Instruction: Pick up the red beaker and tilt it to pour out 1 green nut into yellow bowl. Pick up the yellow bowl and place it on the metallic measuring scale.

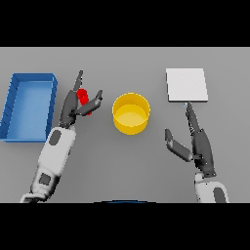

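Between left hand fingers: red beaker | yellow bowl upright

The grey table is carrying four items. A blue tray is lying at the left side. A red beaker is sitting just right of it. A yellow bowl is standing centrally. A metallic measuring scale is lying at the far right.

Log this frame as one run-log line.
left hand: around red beaker, on table | right hand: open, idle, below measuring scale | yellow bowl: centre, no nut visible | blue tray: far left
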Available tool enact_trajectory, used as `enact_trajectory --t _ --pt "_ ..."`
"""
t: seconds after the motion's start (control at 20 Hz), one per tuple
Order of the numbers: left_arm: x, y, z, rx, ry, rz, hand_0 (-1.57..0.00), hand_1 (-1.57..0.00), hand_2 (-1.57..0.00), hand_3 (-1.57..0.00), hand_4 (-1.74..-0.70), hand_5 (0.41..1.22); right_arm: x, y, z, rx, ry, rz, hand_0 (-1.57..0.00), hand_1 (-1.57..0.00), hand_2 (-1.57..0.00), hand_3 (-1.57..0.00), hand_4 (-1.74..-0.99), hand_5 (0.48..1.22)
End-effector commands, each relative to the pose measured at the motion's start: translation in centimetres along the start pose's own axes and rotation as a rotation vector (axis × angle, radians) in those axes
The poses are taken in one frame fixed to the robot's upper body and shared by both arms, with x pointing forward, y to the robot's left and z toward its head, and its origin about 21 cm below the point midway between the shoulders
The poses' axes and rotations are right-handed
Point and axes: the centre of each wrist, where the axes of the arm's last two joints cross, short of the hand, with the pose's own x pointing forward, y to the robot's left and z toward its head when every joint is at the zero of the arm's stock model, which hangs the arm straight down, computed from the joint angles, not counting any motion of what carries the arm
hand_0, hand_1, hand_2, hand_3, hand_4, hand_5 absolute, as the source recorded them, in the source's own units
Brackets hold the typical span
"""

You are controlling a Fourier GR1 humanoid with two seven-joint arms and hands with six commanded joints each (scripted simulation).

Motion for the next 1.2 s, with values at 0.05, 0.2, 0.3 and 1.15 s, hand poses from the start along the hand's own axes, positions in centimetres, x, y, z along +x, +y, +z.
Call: enact_trajectory --t 0.05,0.2,0.3,1.15 --pt "-0.3 0.0 -0.5 0.019 -0.011 0.013 0.00 -0.02 -0.04 0.00 -1.30 0.715 0.3 0.1 -0.3 -0.002 0.000 0.005 0.00 0.00 0.00 0.00 -1.259 0.691" --pt "-0.4 -0.8 -0.6 0.047 -0.016 0.031 -0.57 -0.61 -0.60 -0.42 -1.42 0.860 0.1 0.1 -0.6 -0.008 0.017 0.014 0.00 0.00 0.00 0.00 -1.247 0.688" --pt "-0.5 -1.3 -1.0 0.034 -0.054 0.029 -0.93 -0.95 -0.95 -0.76 -1.53 0.990 0.3 0.3 -0.7 0.000 -0.003 0.022 0.00 0.00 0.00 0.00 -1.241 0.695" --pt "6.1 0.9 -3.5 -0.082 -0.210 -0.350 -1.56 -1.56 -1.56 -1.55 -1.73 1.139 0.1 0.3 -0.8 -0.011 -0.019 0.088 0.00 0.00 0.00 0.00 -1.095 0.660"
